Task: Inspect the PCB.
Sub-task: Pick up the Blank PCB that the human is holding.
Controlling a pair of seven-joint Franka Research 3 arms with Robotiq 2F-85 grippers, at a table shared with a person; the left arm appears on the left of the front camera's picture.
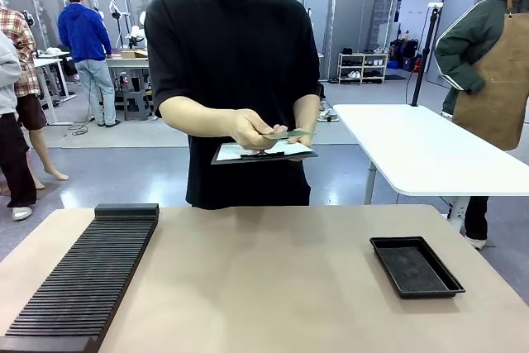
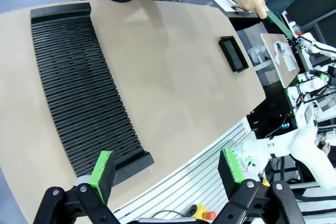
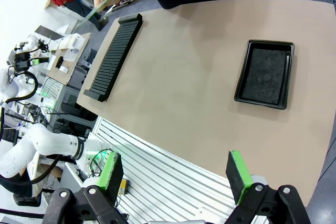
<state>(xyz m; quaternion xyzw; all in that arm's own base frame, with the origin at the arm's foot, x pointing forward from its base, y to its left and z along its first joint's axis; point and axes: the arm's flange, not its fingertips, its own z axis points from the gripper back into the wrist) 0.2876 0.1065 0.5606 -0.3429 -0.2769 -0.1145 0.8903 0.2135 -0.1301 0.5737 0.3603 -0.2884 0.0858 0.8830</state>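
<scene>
Beige tabletop [image 1: 264, 287] holds a long black ridged rack [image 1: 83, 279] on the robot's left and a shallow black tray [image 1: 416, 266] on its right. A person in a black shirt stands at the far side. One hand [image 1: 248, 128] holds the PCB [image 1: 289, 134] in the air, just above a clipboard [image 1: 260, 155]. The left end effector [image 2: 167, 167] and the right end effector [image 3: 174, 176] both have their fingers wide apart and hold nothing.

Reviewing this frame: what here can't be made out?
- PCB face: front view, held nearly edge-on in the person's hand, too small for detail.
- Clipboard paper: front view, writing too small, hand overlaps it.
- Slotted rack: front view, near end cut by the bottom edge.
</scene>
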